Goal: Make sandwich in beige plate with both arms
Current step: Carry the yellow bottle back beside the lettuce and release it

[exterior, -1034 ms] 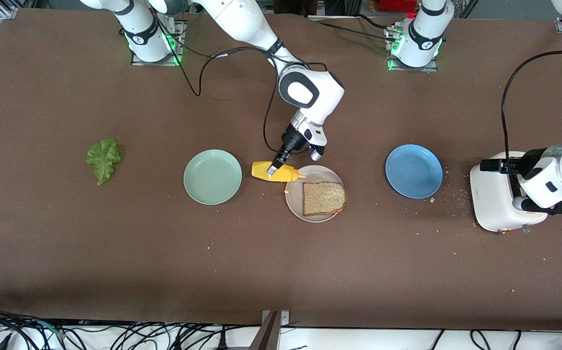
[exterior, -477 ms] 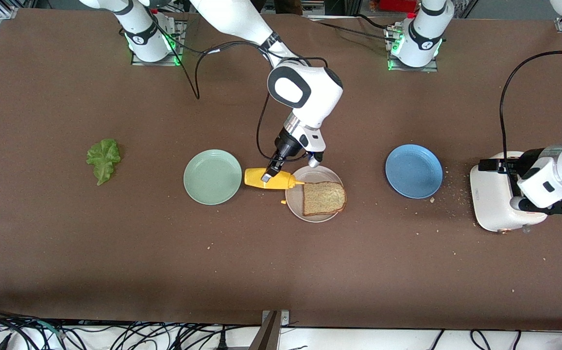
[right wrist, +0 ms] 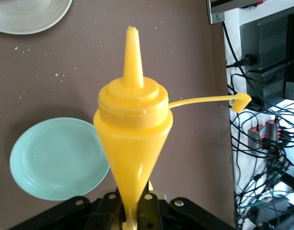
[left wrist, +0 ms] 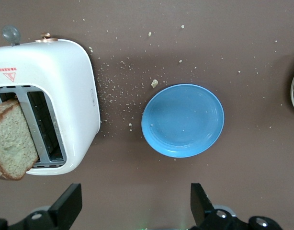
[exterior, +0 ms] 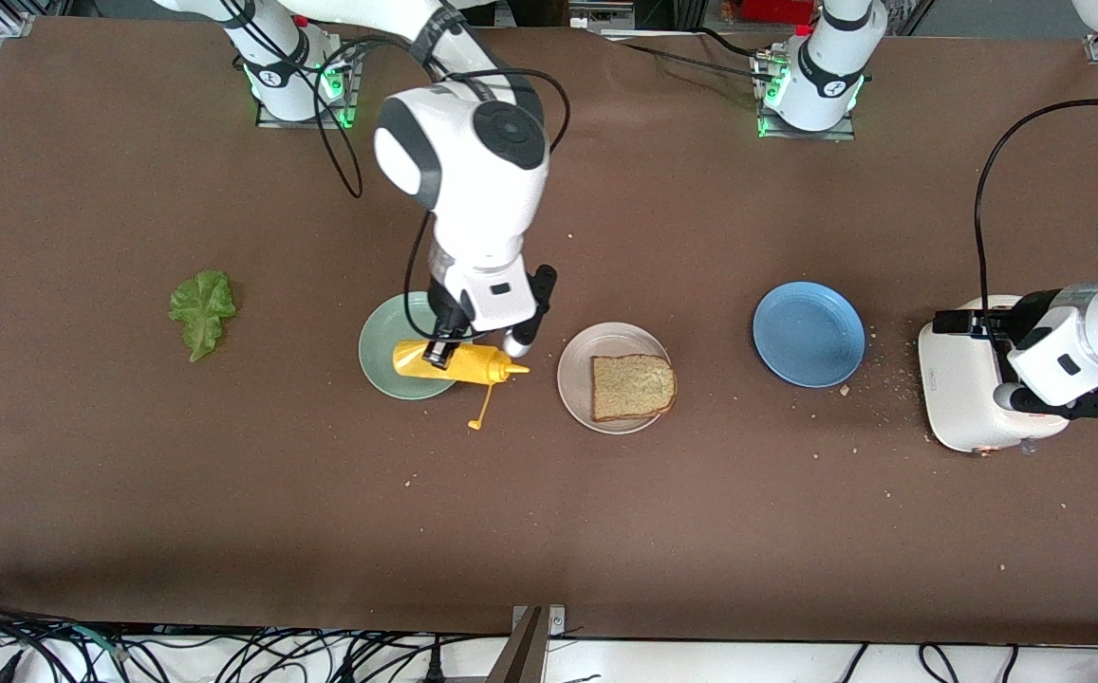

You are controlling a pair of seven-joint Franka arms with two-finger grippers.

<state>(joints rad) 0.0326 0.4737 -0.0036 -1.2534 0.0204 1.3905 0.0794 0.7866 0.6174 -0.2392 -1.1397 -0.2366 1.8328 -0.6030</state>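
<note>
The beige plate sits mid-table with one slice of wholegrain toast on it. A second slice stands up out of a slot of the white toaster. The lettuce leaf lies on the table toward the right arm's end. My right gripper is shut on a yellow squeeze bottle and holds it on its side over the rim of the mint-green plate. Its nozzle points toward the beige plate. The right wrist view shows the bottle between the jaws. My left gripper hangs open and empty above the toaster.
A blue plate lies between the beige plate and the toaster, with crumbs scattered round it. The bottle's cap dangles on its tether. The table's front edge has cables below it.
My right gripper has carried the yellow bottle away from the beige plate's rim toward the right arm's end, now over the mint-green plate. The left arm has barely moved.
</note>
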